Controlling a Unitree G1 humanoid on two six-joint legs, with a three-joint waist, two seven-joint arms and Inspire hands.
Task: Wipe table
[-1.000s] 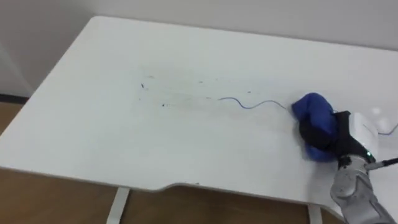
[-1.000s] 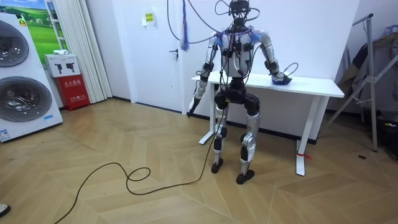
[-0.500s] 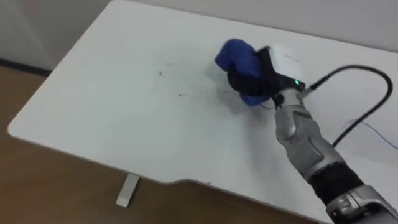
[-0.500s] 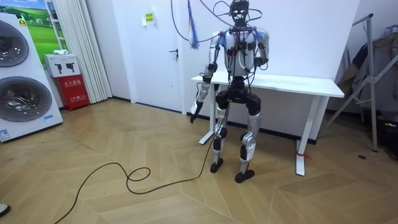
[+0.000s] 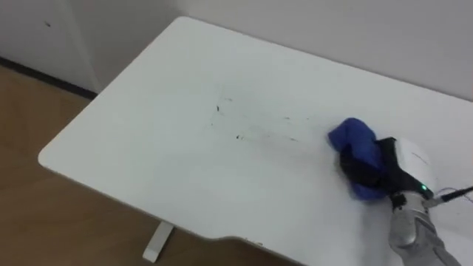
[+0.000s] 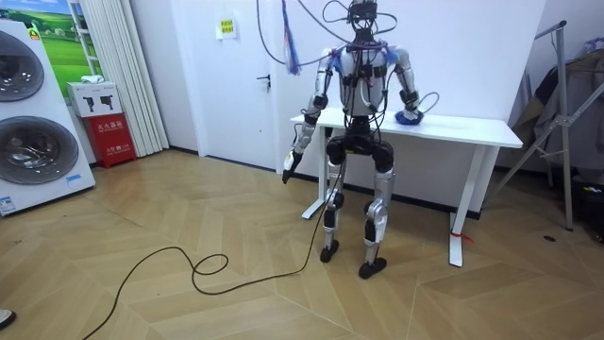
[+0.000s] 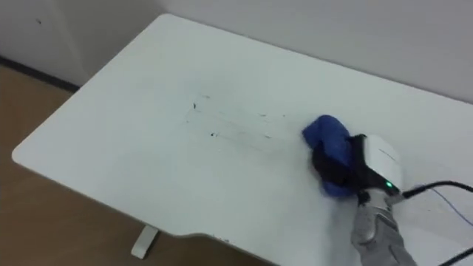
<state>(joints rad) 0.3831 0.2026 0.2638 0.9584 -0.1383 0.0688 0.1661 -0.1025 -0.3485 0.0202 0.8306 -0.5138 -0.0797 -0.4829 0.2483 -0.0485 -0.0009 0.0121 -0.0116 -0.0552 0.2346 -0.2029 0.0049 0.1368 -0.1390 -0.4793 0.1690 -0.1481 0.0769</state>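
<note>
A white table [image 5: 148, 140] carries a few small dark specks [image 5: 238, 137] near its middle. A crumpled blue cloth [image 5: 353, 148] lies on the top to the right of them. My right hand [image 5: 367, 168] is shut on the cloth, dark fingers curled over it and pressing it to the surface. The cloth [image 7: 326, 138] and the right hand [image 7: 341, 168] also appear in the right eye view, with a thin blue line [image 7: 452, 205] further right. In the room view I stand at the table's long side, right hand [image 6: 409, 116] on the top. My left hand [image 6: 289, 163] hangs by my side, fingers relaxed.
The table's left end and front edge [image 5: 96, 177] drop to wooden floor. In the room view a dark cable [image 6: 189, 269] loops on the floor, two washing machines [image 6: 28, 113] and a red box [image 6: 110, 137] stand at the left, and a metal rack [image 6: 562, 123] stands at the right.
My right hand swept the cloth left over the marks, then back to the right. The blue line left of the cloth a second ago is gone. The head camera has shifted.
</note>
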